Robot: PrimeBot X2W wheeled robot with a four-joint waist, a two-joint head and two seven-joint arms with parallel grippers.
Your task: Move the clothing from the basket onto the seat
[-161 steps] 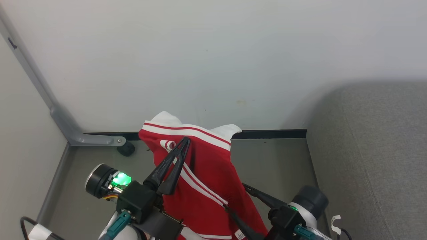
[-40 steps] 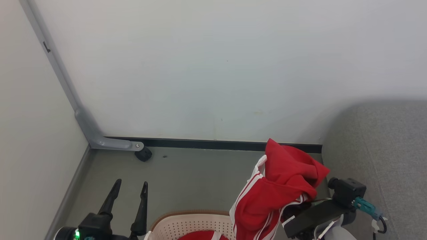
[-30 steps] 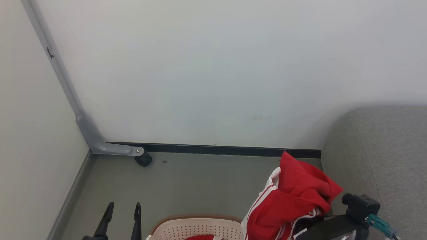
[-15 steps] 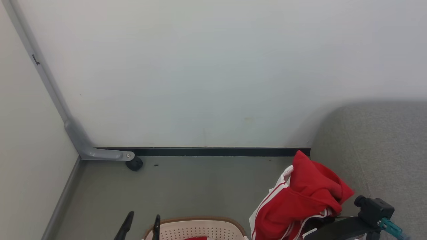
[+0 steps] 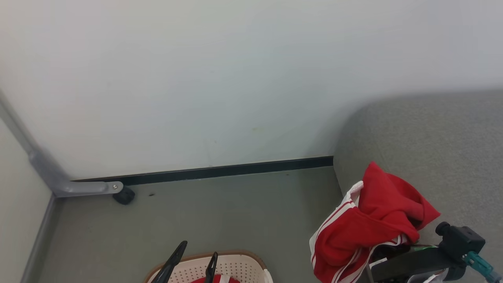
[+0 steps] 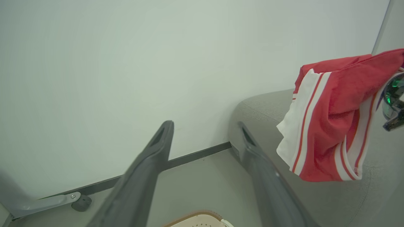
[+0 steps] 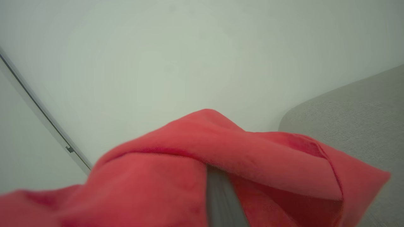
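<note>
A red garment with white striped trim [image 5: 373,226] hangs bunched over my right gripper [image 5: 393,253], which is shut on it at the left edge of the grey seat [image 5: 432,145]. In the right wrist view the red fabric [image 7: 189,164] drapes over my fingers [image 7: 221,201] and hides their tips. My left gripper [image 5: 199,248] stands open and holds nothing above the basket [image 5: 239,257], where a bit of red clothing [image 5: 210,280] shows. The left wrist view has my open gripper [image 6: 205,126], the hanging garment [image 6: 328,119] over the seat [image 6: 262,110] and the basket's rim [image 6: 195,217].
A pale wall [image 5: 235,78] with a dark skirting strip [image 5: 220,171] stands close behind. At the left a grey metal leg [image 5: 78,188] ends in a black caster [image 5: 123,195]. Grey floor [image 5: 216,212] lies between the leg and the seat.
The head camera has swung to the right, so wall and leg slid left. My right gripper has carried the garment further over the seat's edge. My left fingers show lower, over the basket.
</note>
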